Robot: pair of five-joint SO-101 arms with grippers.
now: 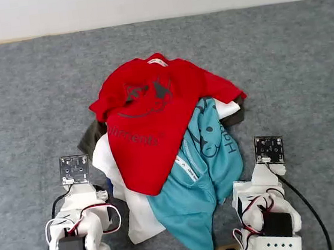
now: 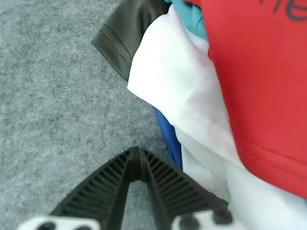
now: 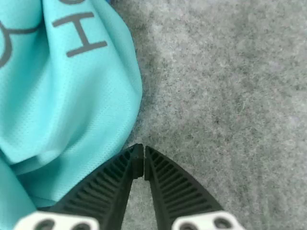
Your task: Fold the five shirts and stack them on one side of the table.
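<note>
Nearest: left gripper [image 2: 139, 153] clenched, tips together, nothing in it, over bare grey worktop [image 1: 25, 99] just beside the white shirt [image 2: 177, 86]. The right gripper [image 3: 144, 151] is the same: closed and empty, just beside the teal shirt [image 3: 62, 86]. Both arms sit at the near edge. All shirts are unfolded in one heap mid-worktop, reaching down between the arms. The red shirt [image 1: 151, 121] is on top, teal under it toward the right arm, white toward the left. An olive shirt [image 2: 127, 33] sleeve and a sliver of blue shirt [image 2: 170, 139] poke out underneath.
</note>
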